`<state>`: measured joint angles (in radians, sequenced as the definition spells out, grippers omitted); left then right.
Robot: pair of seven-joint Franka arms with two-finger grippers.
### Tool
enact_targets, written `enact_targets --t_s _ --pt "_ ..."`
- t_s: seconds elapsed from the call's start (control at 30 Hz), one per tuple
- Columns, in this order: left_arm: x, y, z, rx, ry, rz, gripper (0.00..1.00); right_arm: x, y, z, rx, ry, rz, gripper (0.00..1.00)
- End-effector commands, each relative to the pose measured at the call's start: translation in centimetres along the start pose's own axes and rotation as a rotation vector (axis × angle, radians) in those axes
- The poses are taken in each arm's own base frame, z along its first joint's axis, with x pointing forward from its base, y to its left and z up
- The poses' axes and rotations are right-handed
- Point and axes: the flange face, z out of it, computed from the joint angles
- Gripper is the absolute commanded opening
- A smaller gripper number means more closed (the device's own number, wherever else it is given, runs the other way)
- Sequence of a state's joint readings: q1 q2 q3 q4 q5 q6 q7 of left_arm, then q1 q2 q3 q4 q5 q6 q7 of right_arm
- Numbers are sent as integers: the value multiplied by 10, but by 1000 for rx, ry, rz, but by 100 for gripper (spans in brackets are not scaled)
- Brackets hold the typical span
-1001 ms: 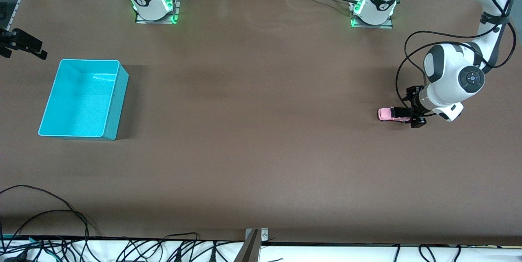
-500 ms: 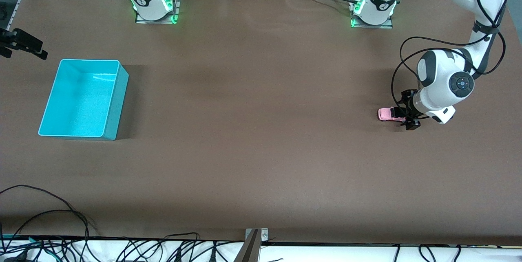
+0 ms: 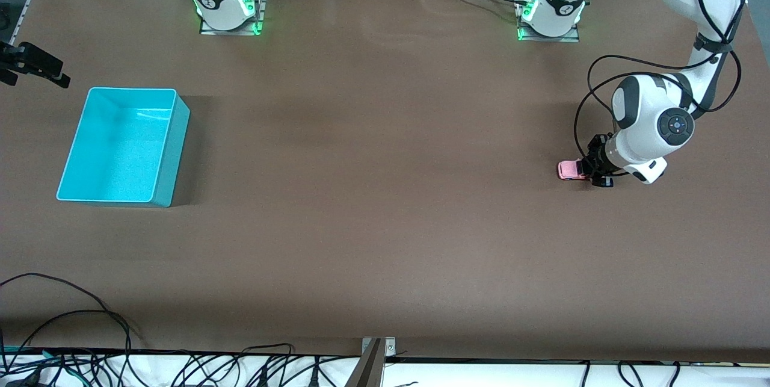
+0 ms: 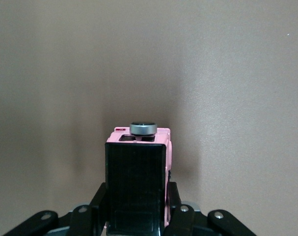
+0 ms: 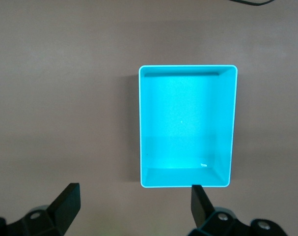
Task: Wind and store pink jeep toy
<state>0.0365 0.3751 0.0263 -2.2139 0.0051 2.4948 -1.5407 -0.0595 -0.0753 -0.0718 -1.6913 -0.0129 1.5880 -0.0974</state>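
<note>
The jeep (image 3: 568,169) sits on the brown table (image 3: 385,206) toward the left arm's end, wheels down, its pink nose pointing toward the right arm's end. The left gripper (image 3: 595,171) is down at the jeep's rear, and its two black fingers (image 4: 100,196) are closed against the sides of the black-roofed rear part. In the left wrist view the jeep (image 4: 138,172) runs away from the camera between the fingers, with the black roof nearest and a small grey round disc (image 4: 143,128) standing on top of the pink body at the end away from the camera. The fingers press the body on both flanks, so the toy is gripped while it is on the table. A dark shadow lies on the table just beside the toy. The left arm reaches down from its base (image 3: 548,11) in a bend, with black cables (image 3: 592,92) looping along it. The right arm waits high over the right arm's end of the table; its gripper (image 5: 134,206) hangs above the table beside the bin (image 5: 187,127), with its fingers spread wide apart and nothing between them. The bin (image 3: 123,146) is a turquoise open box standing on the table well apart from the jeep, toward the right arm's end, with nothing visible inside. Loose black cables (image 3: 72,315) lie along the table edge nearest the front camera.
</note>
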Motion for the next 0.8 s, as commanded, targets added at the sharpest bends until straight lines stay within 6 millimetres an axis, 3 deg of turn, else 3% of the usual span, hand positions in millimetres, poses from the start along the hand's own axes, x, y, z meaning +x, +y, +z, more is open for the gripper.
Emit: enact_targets --t_s 0.0,0.2,0.47,0.77 --pt "-1 0 -1 -6 19 17 15 -3 1 -7 -11 2 -11 100" --pt "-2 3 -10 -19 19 15 15 -3 2 -7 -11 2 -8 100" --pt "-35 11 -39 3 26 29 12 -3 2 -7 -11 2 -8 100" --pt "-85 8 -25 19 38 -28 12 -3 2 -7 -10 2 -8 100"
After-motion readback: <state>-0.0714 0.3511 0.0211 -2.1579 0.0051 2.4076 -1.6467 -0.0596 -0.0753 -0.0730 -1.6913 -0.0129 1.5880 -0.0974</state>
